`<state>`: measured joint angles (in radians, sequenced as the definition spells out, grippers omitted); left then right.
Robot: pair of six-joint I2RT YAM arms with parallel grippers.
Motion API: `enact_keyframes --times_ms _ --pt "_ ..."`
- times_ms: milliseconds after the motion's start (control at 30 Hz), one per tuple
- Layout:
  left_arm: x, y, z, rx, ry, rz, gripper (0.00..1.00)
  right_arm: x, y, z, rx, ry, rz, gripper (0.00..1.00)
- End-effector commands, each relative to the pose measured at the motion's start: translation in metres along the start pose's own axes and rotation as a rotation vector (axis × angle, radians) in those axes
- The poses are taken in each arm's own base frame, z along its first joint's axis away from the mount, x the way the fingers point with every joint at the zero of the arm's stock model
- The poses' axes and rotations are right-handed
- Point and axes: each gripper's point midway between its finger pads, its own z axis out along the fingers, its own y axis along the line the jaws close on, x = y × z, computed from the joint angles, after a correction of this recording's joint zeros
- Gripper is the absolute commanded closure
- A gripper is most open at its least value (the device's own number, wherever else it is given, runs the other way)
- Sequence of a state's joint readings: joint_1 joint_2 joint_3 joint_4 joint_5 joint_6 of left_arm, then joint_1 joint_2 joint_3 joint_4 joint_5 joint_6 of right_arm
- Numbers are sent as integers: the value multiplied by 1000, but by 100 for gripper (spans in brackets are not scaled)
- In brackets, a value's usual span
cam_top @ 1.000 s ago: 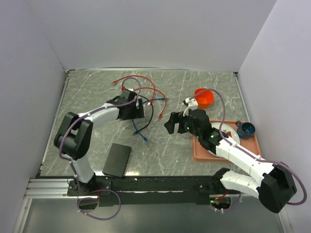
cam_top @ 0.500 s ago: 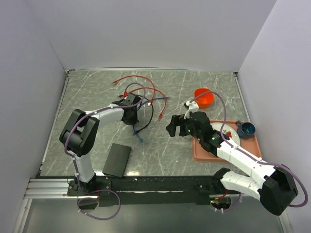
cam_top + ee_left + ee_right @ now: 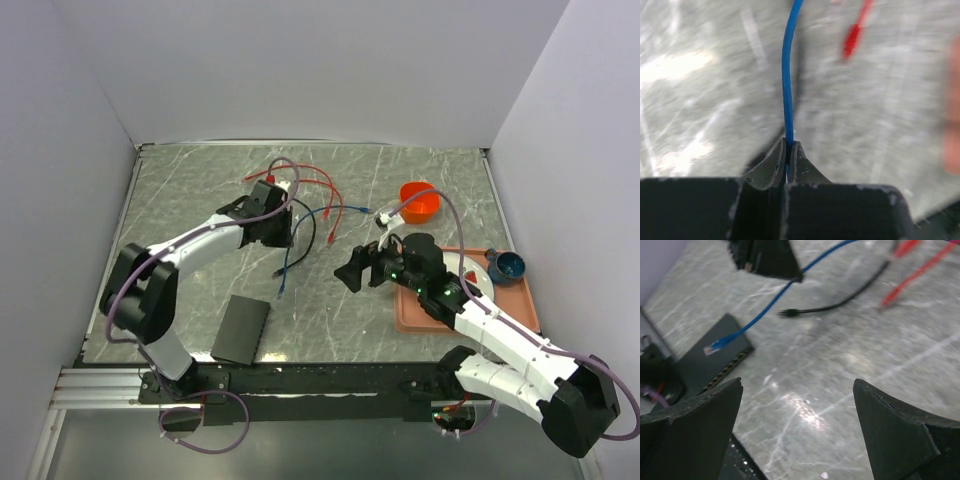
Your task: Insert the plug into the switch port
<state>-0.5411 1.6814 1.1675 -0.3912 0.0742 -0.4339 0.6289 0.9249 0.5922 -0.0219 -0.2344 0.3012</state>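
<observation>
My left gripper (image 3: pixel 277 228) is shut on a blue cable (image 3: pixel 786 75), its fingers pinched tight around the cord in the left wrist view. The cable hangs down from the left gripper (image 3: pixel 767 257) to its clear plug (image 3: pixel 711 348), which dangles free beside the flat black switch box (image 3: pixel 700 367). From above, the plug (image 3: pixel 279 291) sits just right of and beyond the switch box (image 3: pixel 241 328). A row of ports (image 3: pixel 724 372) runs along the box's near edge in the right wrist view. My right gripper (image 3: pixel 353 270) is open and holds nothing, right of the plug.
Red cables (image 3: pixel 312 186) and a black cable (image 3: pixel 308 240) lie tangled around the left gripper. An orange bowl (image 3: pixel 421 202) stands at the back right. A salmon-pink tray (image 3: pixel 412 315) with a blue cup (image 3: pixel 508 266) lies under the right arm.
My left gripper has shut on the blue cable and lifted it, dragging the cable bundle rightward. The right gripper has drifted slightly toward the near edge, staying open.
</observation>
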Motion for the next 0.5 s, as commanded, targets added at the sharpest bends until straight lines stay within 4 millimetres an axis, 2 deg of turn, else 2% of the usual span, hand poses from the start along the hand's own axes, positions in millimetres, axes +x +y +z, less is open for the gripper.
enact_keyframes --times_ms 0,100,133,167,233,467 --pt "-32 -62 -39 293 -85 81 99 -10 38 -2 -213 -27 -54 0" --pt "-33 -80 -53 404 -97 101 99 -6 48 4 -271 2 6 0" --pt "-37 -86 -57 433 -120 101 99 -12 56 5 -316 -19 15 0" --pt "-37 -88 -60 448 -126 101 99 -7 62 6 -356 1 34 0" --pt "-39 -96 -67 491 -133 103 99 -10 72 6 -408 -11 111 0" --pt "-45 -119 -89 619 -162 87 99 -11 73 31 -428 -5 349 2"
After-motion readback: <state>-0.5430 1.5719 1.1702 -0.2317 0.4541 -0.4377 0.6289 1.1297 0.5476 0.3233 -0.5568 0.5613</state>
